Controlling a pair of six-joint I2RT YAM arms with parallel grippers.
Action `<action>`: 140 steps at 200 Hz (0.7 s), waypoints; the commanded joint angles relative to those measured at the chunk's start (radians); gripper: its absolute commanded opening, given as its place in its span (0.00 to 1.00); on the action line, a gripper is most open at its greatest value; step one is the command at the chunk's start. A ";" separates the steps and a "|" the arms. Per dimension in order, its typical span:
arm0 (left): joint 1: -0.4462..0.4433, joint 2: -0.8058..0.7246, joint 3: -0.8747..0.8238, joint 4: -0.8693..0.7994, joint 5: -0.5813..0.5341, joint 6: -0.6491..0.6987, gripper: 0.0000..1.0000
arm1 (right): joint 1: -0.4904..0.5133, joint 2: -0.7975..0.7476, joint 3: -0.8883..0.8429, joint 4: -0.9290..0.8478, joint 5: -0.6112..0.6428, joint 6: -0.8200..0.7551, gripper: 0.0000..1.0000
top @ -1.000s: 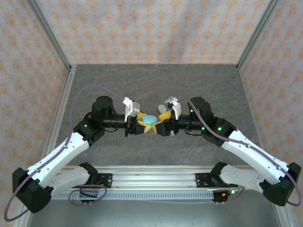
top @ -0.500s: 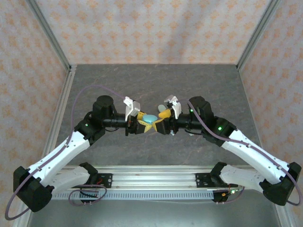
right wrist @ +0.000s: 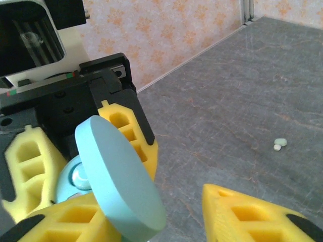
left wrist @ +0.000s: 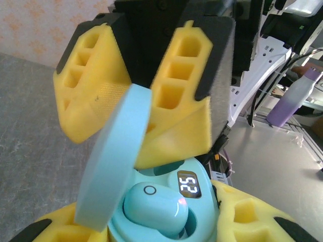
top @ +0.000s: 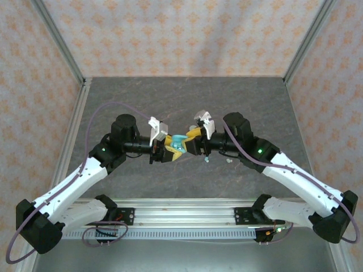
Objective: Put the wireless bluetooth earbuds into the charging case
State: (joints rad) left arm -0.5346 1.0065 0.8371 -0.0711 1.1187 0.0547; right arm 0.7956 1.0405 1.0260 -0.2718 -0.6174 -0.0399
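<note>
Two arms meet over the middle of the grey tabletop point(right wrist: 227, 91), fingertips nearly nose to nose. On the left, the left end effector point(left wrist: 156, 222) is clamped on the pale blue charging case point(top: 179, 141), its yellow foam fingers pressed against either side of the case body, so the case is held off the tabletop rather than resting on it. In the left wrist view the case faces the camera with its round lid point(left wrist: 113, 161) swung up and open, standing tilted on its edge. One seated earbud point(left wrist: 156, 209) of the same pale blue lies in its well inside the case, a small ring marked on its top, and just behind it a lit display point(left wrist: 189, 184) shows white digits. Right of the case, the right end effector point(right wrist: 166, 217) reaches in from the opposite side with its yellow fingers apart. The open lid stands in the gap between them, close to one finger and with clear space to the other, so the fingers are not pinched on it; whether the near finger touches the lid cannot be told. Further right, in the right wrist view, a tiny pale loose earbud point(right wrist: 280, 144) lies on the tabletop, well apart from both end effectors and the case.
</note>
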 commanded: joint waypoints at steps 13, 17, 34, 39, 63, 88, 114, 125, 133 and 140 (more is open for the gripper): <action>-0.001 0.005 0.042 -0.033 0.038 0.036 0.00 | -0.002 0.012 0.044 0.035 -0.039 -0.047 0.26; -0.002 0.006 0.043 -0.036 0.038 0.038 0.00 | -0.001 0.013 0.043 0.036 -0.039 -0.050 0.23; -0.001 0.007 0.045 -0.048 0.033 0.047 0.01 | -0.002 0.014 0.039 0.049 -0.044 -0.059 0.13; -0.002 0.006 0.044 -0.052 0.029 0.051 0.01 | -0.001 0.014 0.038 0.053 -0.045 -0.060 0.11; -0.002 0.002 0.044 -0.063 0.013 0.059 0.03 | -0.001 0.010 0.033 0.073 -0.047 -0.064 0.05; -0.001 -0.008 0.038 -0.064 -0.030 0.056 0.12 | -0.001 0.003 0.031 0.078 -0.049 -0.075 0.01; -0.002 -0.029 0.020 -0.043 -0.076 0.039 0.34 | 0.001 -0.010 0.028 0.076 -0.044 -0.088 0.00; -0.002 -0.039 0.007 -0.027 -0.098 0.029 0.43 | 0.001 -0.014 0.028 0.072 -0.038 -0.092 0.00; -0.002 -0.048 -0.005 -0.006 -0.115 0.017 0.50 | 0.001 -0.014 0.033 0.061 -0.034 -0.096 0.00; -0.001 -0.059 -0.019 0.018 -0.129 -0.001 0.58 | 0.001 -0.013 0.037 0.050 -0.028 -0.101 0.00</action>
State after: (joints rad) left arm -0.5365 0.9852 0.8486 -0.1146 1.0748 0.0780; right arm 0.7895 1.0554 1.0309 -0.2504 -0.6430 -0.1108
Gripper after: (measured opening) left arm 0.488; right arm 0.077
